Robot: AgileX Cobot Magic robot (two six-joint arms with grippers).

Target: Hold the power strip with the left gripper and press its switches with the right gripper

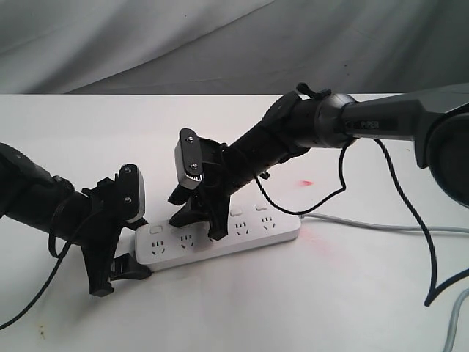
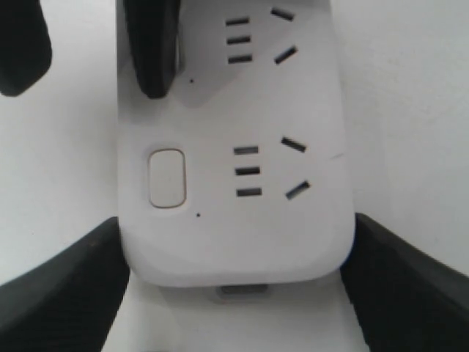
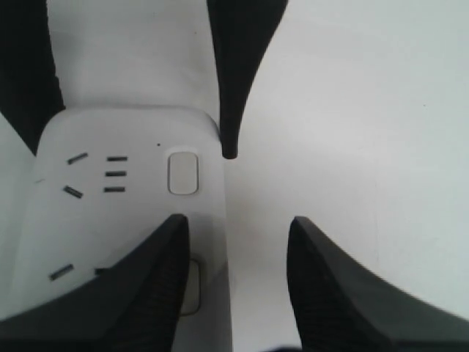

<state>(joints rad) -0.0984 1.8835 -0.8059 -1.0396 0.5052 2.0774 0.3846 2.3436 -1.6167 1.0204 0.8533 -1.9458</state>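
Observation:
The white power strip (image 1: pixel 242 233) lies on the white table, its grey cord (image 1: pixel 381 224) running off to the right. My left gripper (image 1: pixel 121 279) (image 2: pixel 234 249) is at the strip's left end, a black finger (image 2: pixel 66 286) pressed against each long side, shut on it. My right gripper (image 1: pixel 198 227) (image 3: pixel 238 224) stands open over the strip. One of its fingers (image 3: pixel 165 282) rests on the strip and partly covers the second switch (image 3: pixel 193 287). The other finger (image 3: pixel 330 286) hangs over bare table beside the strip. The end switch (image 2: pixel 166 178) (image 3: pixel 183 173) is uncovered.
A grey cloth backdrop (image 1: pixel 220 37) hangs behind the table. Black cables (image 1: pixel 410 213) loop down from the right arm to the table at the right. A small red light spot (image 1: pixel 306 182) shows on the table behind the strip.

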